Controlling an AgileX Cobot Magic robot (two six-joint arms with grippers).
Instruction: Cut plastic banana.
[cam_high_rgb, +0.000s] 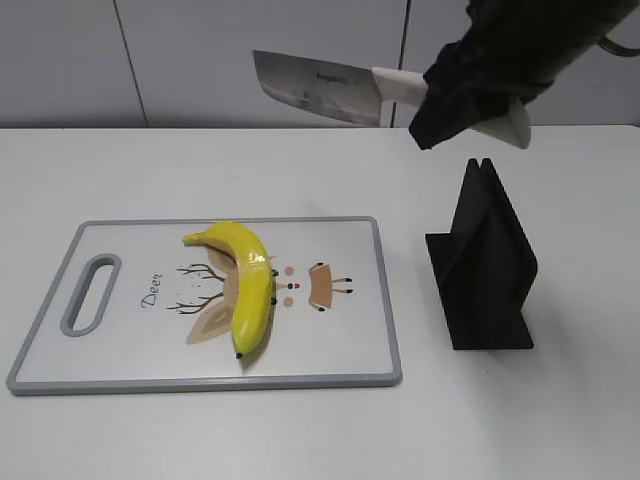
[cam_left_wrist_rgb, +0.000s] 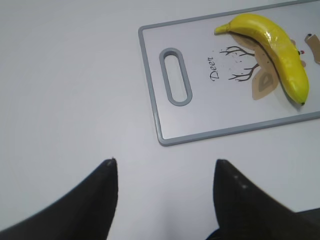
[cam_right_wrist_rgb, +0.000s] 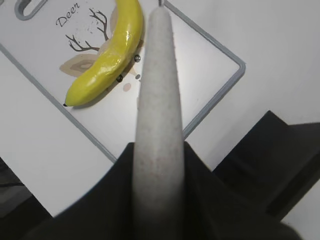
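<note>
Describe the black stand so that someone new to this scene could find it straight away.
Start at the grey-rimmed cutting board on the white table. Just off its right edge, apart from it, stands the black stand. It is the only dark, upright, wedge-shaped thing there, with a slot at its top.

Yellow banana, grey-rimmed deer-print board

Glossy plastic banana, brushed-metal knife blade, matt board.

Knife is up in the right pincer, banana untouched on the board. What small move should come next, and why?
Probably carry the knife left and down until its blade is over the banana. The right pincer holds it high above the table, right of the banana, which lies whole on the cutting board. The left pincer is open, off the board.
</note>
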